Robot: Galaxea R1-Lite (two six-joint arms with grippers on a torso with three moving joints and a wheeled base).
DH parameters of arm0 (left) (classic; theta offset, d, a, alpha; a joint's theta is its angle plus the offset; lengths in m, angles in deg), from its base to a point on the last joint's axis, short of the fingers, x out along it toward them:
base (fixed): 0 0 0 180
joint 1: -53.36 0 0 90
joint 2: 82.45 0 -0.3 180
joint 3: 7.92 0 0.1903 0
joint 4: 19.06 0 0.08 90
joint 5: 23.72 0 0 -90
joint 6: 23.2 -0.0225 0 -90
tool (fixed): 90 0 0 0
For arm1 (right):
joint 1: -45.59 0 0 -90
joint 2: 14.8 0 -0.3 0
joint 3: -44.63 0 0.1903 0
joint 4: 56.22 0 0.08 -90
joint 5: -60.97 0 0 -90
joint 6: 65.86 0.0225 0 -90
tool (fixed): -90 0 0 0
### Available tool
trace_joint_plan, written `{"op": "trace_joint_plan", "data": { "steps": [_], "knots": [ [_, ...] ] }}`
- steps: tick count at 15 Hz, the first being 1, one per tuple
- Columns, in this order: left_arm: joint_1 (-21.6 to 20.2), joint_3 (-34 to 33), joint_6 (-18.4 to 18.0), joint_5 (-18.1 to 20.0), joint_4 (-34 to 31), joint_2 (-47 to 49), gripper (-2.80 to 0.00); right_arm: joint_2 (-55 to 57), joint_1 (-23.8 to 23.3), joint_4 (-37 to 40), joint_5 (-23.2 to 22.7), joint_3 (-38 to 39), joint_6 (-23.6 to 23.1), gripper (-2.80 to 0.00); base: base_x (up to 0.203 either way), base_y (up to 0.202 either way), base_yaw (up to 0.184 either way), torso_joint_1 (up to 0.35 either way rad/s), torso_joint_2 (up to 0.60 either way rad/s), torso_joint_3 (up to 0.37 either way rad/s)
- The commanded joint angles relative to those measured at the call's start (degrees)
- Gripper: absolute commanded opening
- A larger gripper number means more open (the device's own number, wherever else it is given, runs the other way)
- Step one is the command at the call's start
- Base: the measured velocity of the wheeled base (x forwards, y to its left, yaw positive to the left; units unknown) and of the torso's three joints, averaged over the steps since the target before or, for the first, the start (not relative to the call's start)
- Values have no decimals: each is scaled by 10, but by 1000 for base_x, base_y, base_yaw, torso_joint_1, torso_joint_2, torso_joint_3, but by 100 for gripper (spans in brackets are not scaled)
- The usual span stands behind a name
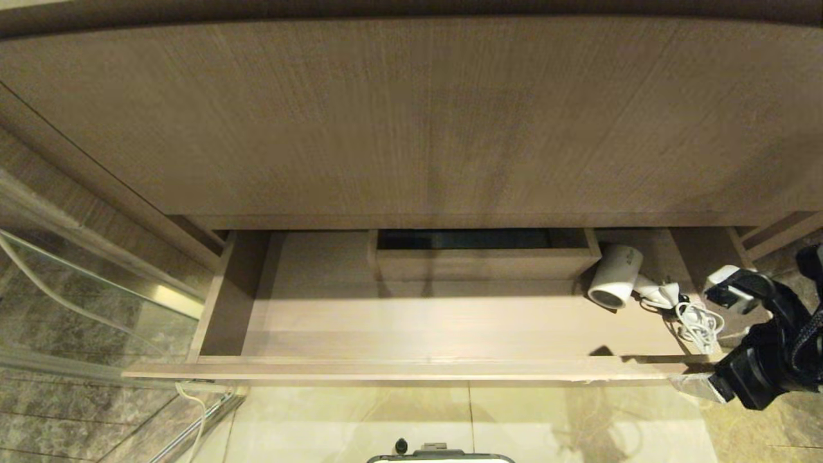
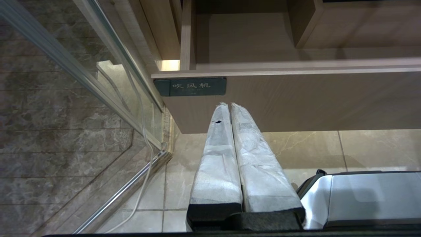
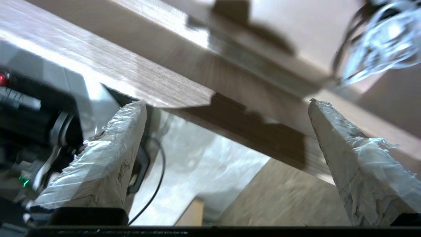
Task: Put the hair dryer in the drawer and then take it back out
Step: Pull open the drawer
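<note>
The right end effector (image 3: 227, 105) stands spread wide with nothing between its two fingers (image 3: 108, 154), each a tapered wedge wrapped in crinkled, whitish film. In the head view it sits at the right end of the drawer (image 1: 411, 368), its black body low by the front corner and one wrapped fingertip just under the front edge. Its own wrist camera looks across the flat wood-grain front rail, with the looped white cord (image 3: 381, 46) blurred beyond it.

The left end effector (image 2: 230, 107) has its two film-wrapped fingers pressed flat together, gripping nothing, and points at the smooth drawer front just below a small dark label plate (image 2: 190, 86) with pale characters.

The hair dryer (image 1: 616, 276) lies inside the drawer at its right end, apart from both end effectors: a short, round white barrel with the open end facing forward, resting just beside the boxed rectangular cutout (image 1: 485, 257) at the middle back. Its stubby handle and bundled white cord with plug trail to the right along the drawer floor.

The drawer is pulled out, wide and shallow, in a pale matte wood grain, below a taller panel (image 1: 411, 122) of the same grain. Glossy marbled tiles (image 1: 566, 418) cover the floor, and a glass panel with a metal rail (image 1: 96, 289) stands on the left.
</note>
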Motion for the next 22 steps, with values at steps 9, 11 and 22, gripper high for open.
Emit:
{"op": "trace_joint_plan", "data": {
  "steps": [9,11,22],
  "knots": [
    [0,0,0,0,1,0,-280,-51,-32,-16,2,17,-4,-280,0,0,0,0,0,0],
    [0,0,0,0,0,-1,-280,-47,-55,-19,2,15,-3,-280,0,0,0,0,0,0],
    [0,0,0,0,0,0,-280,45,-135,-15,45,-53,12,-280,0,0,0,0,0,0]
  ]
}}
